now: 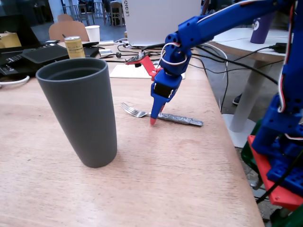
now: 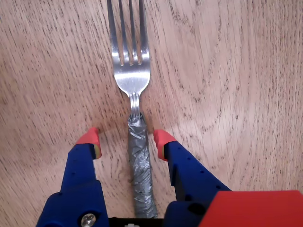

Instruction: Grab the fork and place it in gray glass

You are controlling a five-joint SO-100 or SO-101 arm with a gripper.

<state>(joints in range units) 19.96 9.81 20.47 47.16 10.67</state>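
Table wood (image 1: 180, 179) carries everything: in the fixed view the gray glass (image 1: 79, 109) stands upright at left, well apart from the fork (image 1: 161, 115) lying flat to its right. My gripper (image 2: 127, 140) is spread, red-tipped fingers (image 2: 90, 138) straddling the foil-wrapped handle on both sides, neither pressing it.

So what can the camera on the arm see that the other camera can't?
Only the wrist view shows that the tool is open, with a red-tipped finger on each side of the fork's wrapped handle and a gap on both sides. It also shows the four tines clearly.

Only the fixed view shows the gray glass standing upright, the yellow can, the white cup and the blue arm.

Both show the fork lying flat on the wooden table.
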